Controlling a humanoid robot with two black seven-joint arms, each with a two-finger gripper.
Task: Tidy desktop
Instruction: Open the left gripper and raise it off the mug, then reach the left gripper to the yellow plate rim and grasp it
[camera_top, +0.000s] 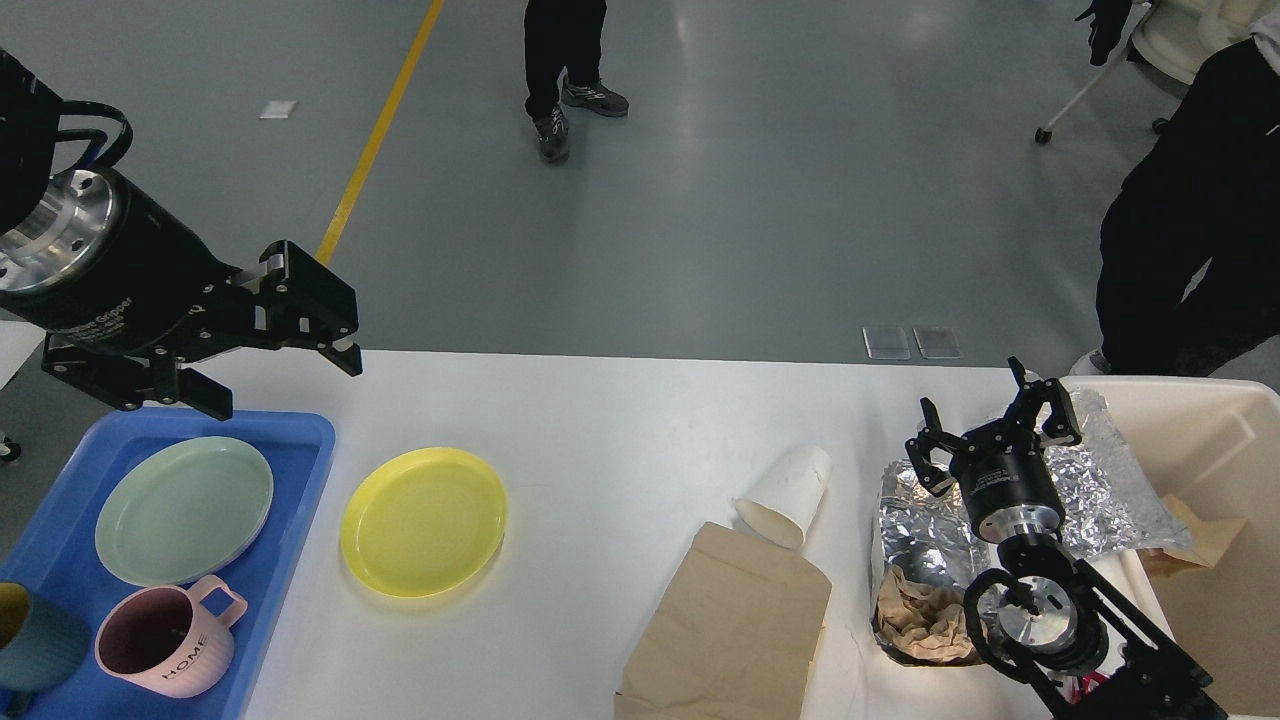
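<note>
The white counter (600, 420) is filling the lower part of the view, w/ its far edge running across mid-frame and grey floor beyond. L hand (285, 378) is hanging raised over the counter's far-left corner, above the blue tray (290, 470); its fingers are standing wide apart, nothing between them. R hand (995, 420) is sitting low at the counter's right side, over crumpled silver foil (1100, 490); its fingers are spread wide too, gripping nothing. The tray is lying at the counter's left end and is carrying a pale green plate (185, 510), a pink mug (165, 640) marked HOME, upright w/ handle toward the right, and a dark teal cup (30, 645) cut off by the frame edge. A yellow plate (424, 521) is resting on the counter just beside the tray, not touching it. Near centre-right a white paper cup (788, 492) is lying on its side, its mouth touching the top edge of a flat brown paper bag (730, 625). Right of the bag, an open foil wrap is holding crumpled brown paper (920, 620); the R arm is partly covering it. A cream bin (1230, 430) is standing at the right end, w/ foil draped over its rim and brown paper inside. Two people in dark trousers are standing on the floor behind.
</note>
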